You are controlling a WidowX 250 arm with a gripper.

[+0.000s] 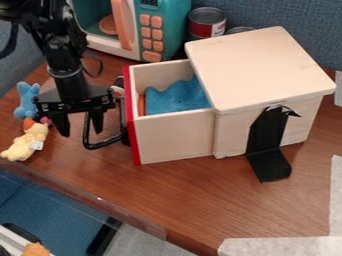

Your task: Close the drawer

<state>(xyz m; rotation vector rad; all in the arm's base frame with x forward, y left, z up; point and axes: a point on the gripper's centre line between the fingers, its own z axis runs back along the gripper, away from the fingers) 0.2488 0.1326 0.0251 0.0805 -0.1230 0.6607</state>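
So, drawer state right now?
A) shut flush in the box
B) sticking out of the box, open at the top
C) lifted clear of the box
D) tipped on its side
B: the drawer juts out of the wooden box, its red front standing apart from it and the blue item inside exposed.

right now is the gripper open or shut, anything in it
Gripper: open, fingers apart and clamped on nothing, at the black drawer handle.
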